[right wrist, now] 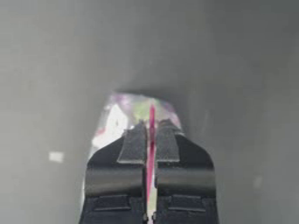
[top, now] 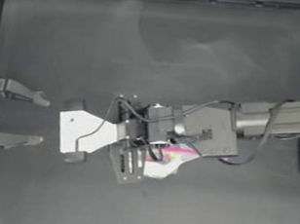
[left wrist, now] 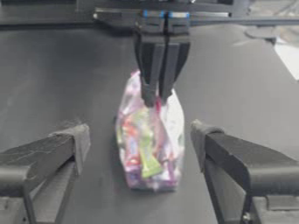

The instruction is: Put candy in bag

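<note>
I am pinching the bag (left wrist: 151, 144) at its pink zipper strip (right wrist: 152, 131) with my right gripper (right wrist: 151, 127), jaws closed tight on the strip, reaching in from the right to just past the middle of the dark table (top: 151, 45). The bag is hanging from that grip with the candy (left wrist: 144, 148), yellow, red and green pieces, gathered inside it. My left gripper (left wrist: 140, 140) is waiting beside the bag with its jaws spread wide, touching nothing.
</note>
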Controlling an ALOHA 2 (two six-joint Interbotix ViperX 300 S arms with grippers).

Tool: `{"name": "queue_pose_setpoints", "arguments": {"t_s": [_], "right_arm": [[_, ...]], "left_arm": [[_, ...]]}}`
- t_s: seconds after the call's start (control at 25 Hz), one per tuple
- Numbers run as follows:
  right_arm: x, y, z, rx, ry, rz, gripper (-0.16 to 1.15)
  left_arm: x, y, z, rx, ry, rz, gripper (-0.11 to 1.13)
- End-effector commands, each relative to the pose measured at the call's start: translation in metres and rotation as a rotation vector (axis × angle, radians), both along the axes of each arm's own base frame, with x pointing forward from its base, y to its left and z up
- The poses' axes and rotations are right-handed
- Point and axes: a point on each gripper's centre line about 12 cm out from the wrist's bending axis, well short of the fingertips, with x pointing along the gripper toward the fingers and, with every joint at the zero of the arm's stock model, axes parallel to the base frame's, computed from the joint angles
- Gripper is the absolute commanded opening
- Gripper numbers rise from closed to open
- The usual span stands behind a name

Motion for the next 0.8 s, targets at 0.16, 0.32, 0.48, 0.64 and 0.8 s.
{"name": "queue_pose_setpoints", "arguments": {"t_s": [0.16,0.32,0.48,0.64,0.8], "right_arm": [[-0.014,-0.001,0.031,-0.006,-0.108,0.004,0.05],[-0.018,-0.002,0.031,-0.005,-0.127,-0.007,0.05],[-0.021,0.0,0.027,-0.003,-0.132,-0.008,0.05],[-0.023,0.0,0.024,-0.001,-0.138,-0.006,0.05],[-0.025,-0.001,0.023,-0.005,-0.156,-0.001,0.05]], "left_arm": [[0.009,0.0,0.004,0.0,0.012,0.0,0.99],[0.019,0.0,0.002,-0.002,0.048,0.001,0.99],[0.029,0.0,-0.001,-0.003,0.061,0.002,0.98],[0.039,0.0,-0.007,-0.019,0.071,0.004,0.97],[0.052,-0.001,-0.014,-0.048,0.103,0.011,0.97]]}}
